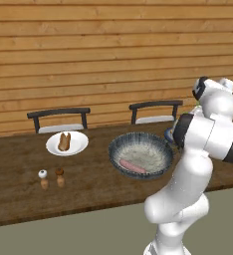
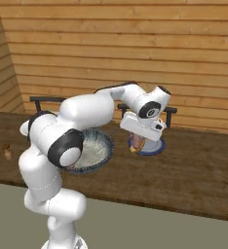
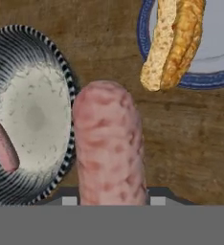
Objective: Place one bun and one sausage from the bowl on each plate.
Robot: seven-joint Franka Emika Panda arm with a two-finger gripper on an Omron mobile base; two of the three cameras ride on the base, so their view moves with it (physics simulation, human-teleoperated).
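Gripping sausage (image 3: 109, 148), pincer (image 3: 110, 201) clamped

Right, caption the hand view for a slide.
Sausage held in the jaws above the table, between the bowl and the blue plate with a bun.

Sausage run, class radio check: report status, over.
End effector shut on sausage, above the table between bowl and blue-grey plate. Bun on that plate. Second sausage in bowl. Path clear.
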